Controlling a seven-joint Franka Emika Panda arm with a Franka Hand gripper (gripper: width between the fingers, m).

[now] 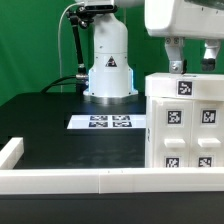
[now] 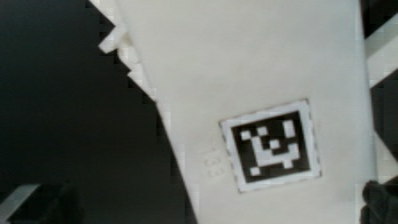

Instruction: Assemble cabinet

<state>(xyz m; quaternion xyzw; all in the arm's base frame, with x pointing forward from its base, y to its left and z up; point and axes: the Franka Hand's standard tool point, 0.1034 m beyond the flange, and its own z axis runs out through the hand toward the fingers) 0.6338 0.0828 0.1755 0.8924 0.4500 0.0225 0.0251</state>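
the gripper (image 1: 190, 62) hung right over the cabinet (image 1: 185, 125), probably lining up a grab, and it was open.

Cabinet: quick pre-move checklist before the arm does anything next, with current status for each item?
1. Cabinet upright on the black table: ok.
2. Gripper directly above the cabinet's top: ok.
3. Fingers open or shut: open.
4. Contact with the cabinet top: cannot tell.
5. Tag readable in the wrist view: ok.
6. Marker board flat, apart from the cabinet: ok.
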